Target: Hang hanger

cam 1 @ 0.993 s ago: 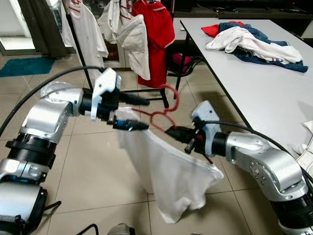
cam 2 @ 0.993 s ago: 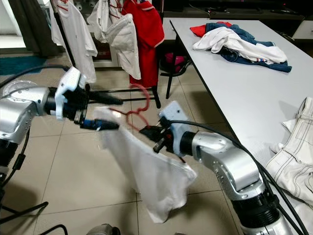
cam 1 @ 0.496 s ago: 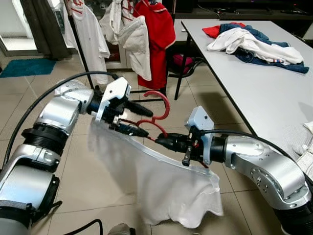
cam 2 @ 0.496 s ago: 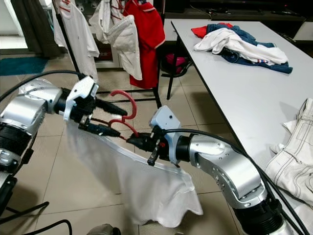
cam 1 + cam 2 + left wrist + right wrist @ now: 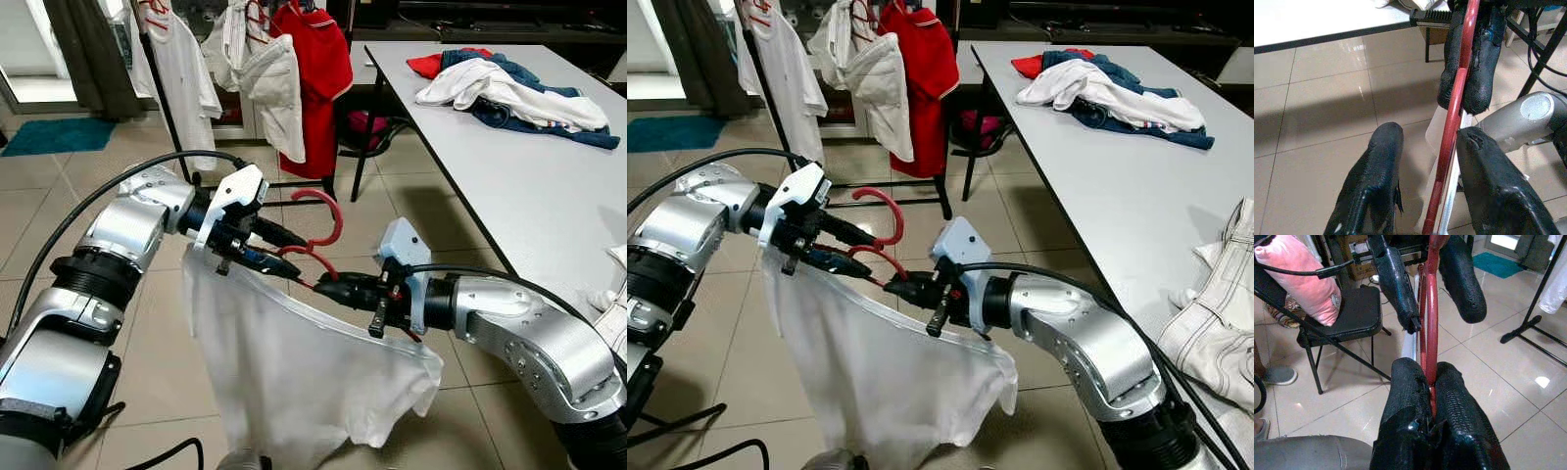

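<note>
In the middle of the frame, the right gripper [image 5: 328, 288] squeezes the red hanger [image 5: 315, 233] with its white shirt [image 5: 294, 372], the left gripper [image 5: 279, 250] is loose around it, and next it must go up to the rack [image 5: 168, 98] at upper left.

Red hanger [image 5: 1428, 333] between clamped jaws

- Floor [image 5: 137, 343] under me: beige tiles, glossy, with light patches reflecting.
- Long white table [image 5: 529, 186] on my right, a heap of clothes [image 5: 509, 88] at its far end.
- Black clothes rack [image 5: 171, 117] ahead, white shirts [image 5: 186, 69] and a red shirt [image 5: 318, 69] hanging on it.
- Teal mat [image 5: 54, 135] far left, beside a dark curtain [image 5: 88, 54].
- Black folding chair [image 5: 1347, 318] carrying a pink cushion [image 5: 1300, 279].
</note>
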### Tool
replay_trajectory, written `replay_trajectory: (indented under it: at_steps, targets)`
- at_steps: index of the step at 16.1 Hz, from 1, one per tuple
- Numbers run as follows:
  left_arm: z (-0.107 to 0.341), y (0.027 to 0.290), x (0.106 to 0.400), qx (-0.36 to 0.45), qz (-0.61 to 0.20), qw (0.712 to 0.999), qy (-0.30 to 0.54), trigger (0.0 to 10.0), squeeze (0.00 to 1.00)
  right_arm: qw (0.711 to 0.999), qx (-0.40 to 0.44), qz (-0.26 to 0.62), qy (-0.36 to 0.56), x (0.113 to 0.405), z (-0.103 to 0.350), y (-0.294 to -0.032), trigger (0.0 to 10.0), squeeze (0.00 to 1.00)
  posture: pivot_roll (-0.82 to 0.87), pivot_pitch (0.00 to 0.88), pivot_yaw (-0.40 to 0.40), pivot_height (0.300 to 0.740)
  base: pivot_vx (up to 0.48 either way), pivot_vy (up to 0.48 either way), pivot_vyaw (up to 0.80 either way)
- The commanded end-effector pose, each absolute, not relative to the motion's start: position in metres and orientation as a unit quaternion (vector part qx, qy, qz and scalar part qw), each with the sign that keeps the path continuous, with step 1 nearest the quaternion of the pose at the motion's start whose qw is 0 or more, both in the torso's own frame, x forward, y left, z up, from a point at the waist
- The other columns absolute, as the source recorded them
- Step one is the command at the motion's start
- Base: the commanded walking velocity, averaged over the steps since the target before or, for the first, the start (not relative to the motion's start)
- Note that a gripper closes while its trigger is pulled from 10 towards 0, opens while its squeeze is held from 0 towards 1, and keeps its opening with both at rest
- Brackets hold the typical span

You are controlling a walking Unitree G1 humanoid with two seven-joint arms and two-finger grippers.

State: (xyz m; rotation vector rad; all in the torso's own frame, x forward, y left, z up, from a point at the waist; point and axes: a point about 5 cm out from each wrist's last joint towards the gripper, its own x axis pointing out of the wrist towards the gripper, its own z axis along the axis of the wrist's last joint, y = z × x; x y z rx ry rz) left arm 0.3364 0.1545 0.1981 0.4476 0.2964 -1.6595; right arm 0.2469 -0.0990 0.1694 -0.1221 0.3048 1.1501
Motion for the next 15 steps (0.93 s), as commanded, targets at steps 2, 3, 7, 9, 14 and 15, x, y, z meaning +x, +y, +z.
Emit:
replay_trajectory:
  at_steps: [2, 3, 7, 9, 14, 15]
  targets:
    - [0.199, 0.152, 0.337, 0.201, -0.730, 0.637, 0.143, 0.0, 0.00, 0.827, -0.063, 0.547, 0.114, 0.248, 0.180, -0.100, 10.0, 0.00, -0.04, 0.000, 0.013, 0.740, 0.000, 0.000, 0.00]
    - [0.197, 0.153, 0.336, 0.197, -0.731, 0.636, 0.152, 0.0, 0.00, 0.827, -0.062, 0.547, 0.114, 0.248, 0.181, -0.100, 10.0, 0.00, -0.04, 0.000, 0.012, 0.740, 0.000, 0.000, 0.00]
    - [0.195, 0.152, 0.335, 0.193, -0.732, 0.632, 0.166, 0.0, 0.00, 0.827, -0.061, 0.547, 0.114, 0.248, 0.181, -0.101, 10.0, 0.00, -0.04, 0.000, 0.011, 0.740, 0.000, 0.000, 0.00]
    - [0.193, 0.151, 0.334, 0.190, -0.734, 0.630, 0.170, 0.0, 0.00, 0.828, -0.061, 0.546, 0.114, 0.249, 0.181, -0.102, 10.0, 0.00, -0.04, 0.000, 0.011, 0.740, 0.000, 0.000, 0.00]
    - [0.191, 0.153, 0.332, 0.168, -0.730, 0.643, 0.158, 0.0, 0.00, 0.828, -0.035, 0.546, 0.123, 0.248, 0.181, -0.103, 10.0, 1.00, -0.04, 0.000, 0.015, 0.740, 0.000, 0.000, 0.00]
    - [0.188, 0.154, 0.330, 0.161, -0.726, 0.651, 0.154, 0.0, 0.00, 0.831, -0.033, 0.541, 0.124, 0.248, 0.181, -0.104, 10.0, 1.00, -0.04, 0.000, 0.015, 0.740, 0.000, 0.000, 0.00]
